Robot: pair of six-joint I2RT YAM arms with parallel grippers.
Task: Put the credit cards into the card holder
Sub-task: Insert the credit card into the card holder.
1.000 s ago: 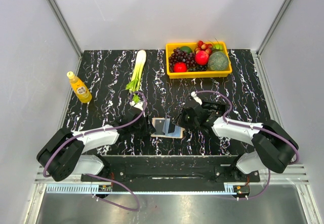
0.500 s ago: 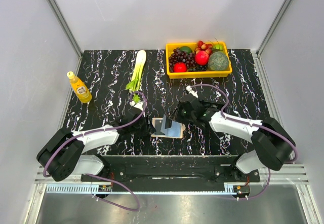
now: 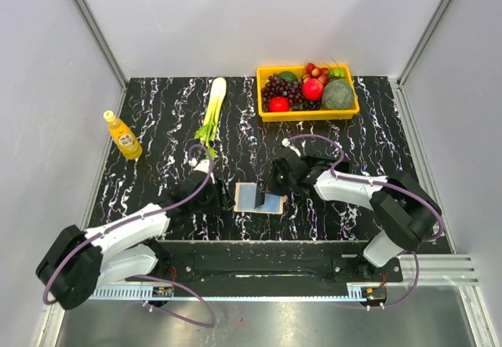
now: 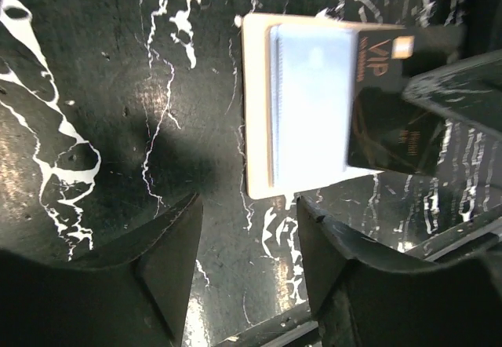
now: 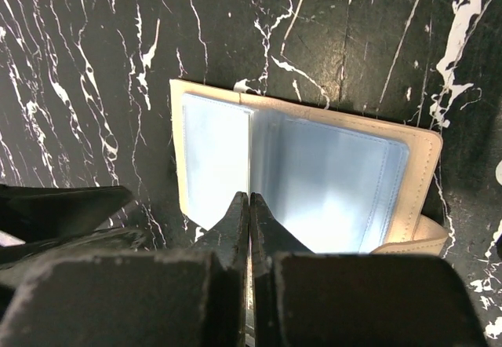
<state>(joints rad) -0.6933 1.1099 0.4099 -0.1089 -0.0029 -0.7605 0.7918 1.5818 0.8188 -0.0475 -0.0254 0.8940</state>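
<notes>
Inspector: Since a second ago, the left tool (image 4: 245, 213) has been drawn back from the card holder (image 4: 263, 104) and its jaws widened. Nothing is held between them. What is reported for the other side?

Technician: The right tool (image 5: 249, 206) has been brought in over the holder and is closed tight. The card (image 4: 392, 104) is judged to be pinched in it, tilted, and partly over one page of the holder.

Inspector: How is progress to be rated?

Technician: Early. The holder is laid open flat on the desk (image 3: 157, 127), between the two tools, and its sleeves are seen empty. The card is presented but not yet slid into a pocket. No further cards can be made out.

Inspector: Which materials are to be noted?

Technician: The holder is a flat rectangle with rounded corners. A beige, leather-like border is fitted round glossy, pale blue plastic sleeves, and a small clasp tab is seen at one corner. The card is thin, stiff and dark, marked "VIP", with a small gold chip. The desk is finished in polished black with white veining.
</notes>
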